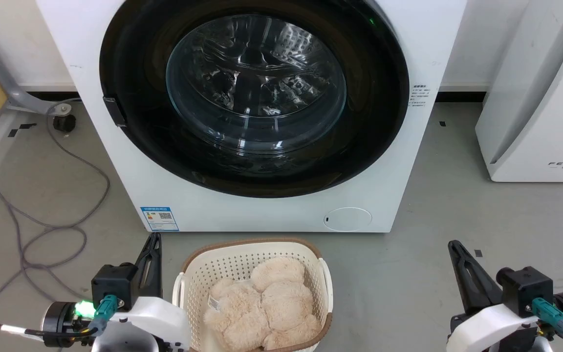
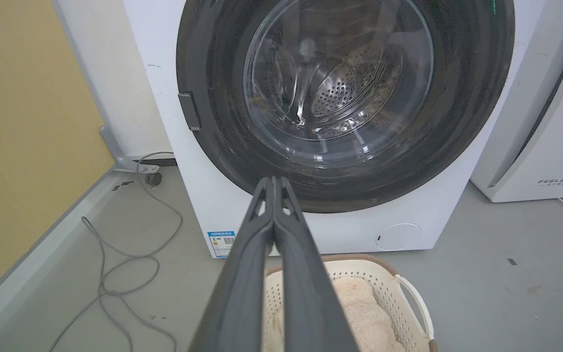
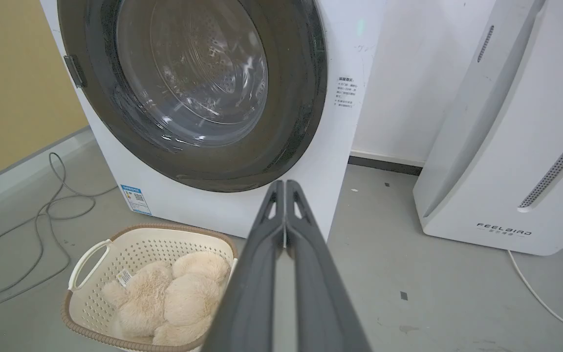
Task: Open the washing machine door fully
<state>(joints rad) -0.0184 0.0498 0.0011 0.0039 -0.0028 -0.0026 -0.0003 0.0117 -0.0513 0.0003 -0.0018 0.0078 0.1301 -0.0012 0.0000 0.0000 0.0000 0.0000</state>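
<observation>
Large round glossy black washing machine door (image 1: 254, 98) with clear glass bowl: shut flush against white washing machine (image 1: 262, 215), ahead of both grippers, well apart from each. Left gripper (image 1: 155, 239) and right gripper (image 1: 453, 244): dark fingers pressed together, gripping nothing. Between them, cream perforated plastic basket (image 1: 189, 274) holding beige plush toy (image 1: 267, 303).

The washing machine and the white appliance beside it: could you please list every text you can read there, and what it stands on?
"FEELBIRD": on the lower front of the white appliance, above a smaller unreadable line.
Blue energy sticker, low on the washing machine: too small to read.
Printed label right of the washing machine door: too small to read.
</observation>
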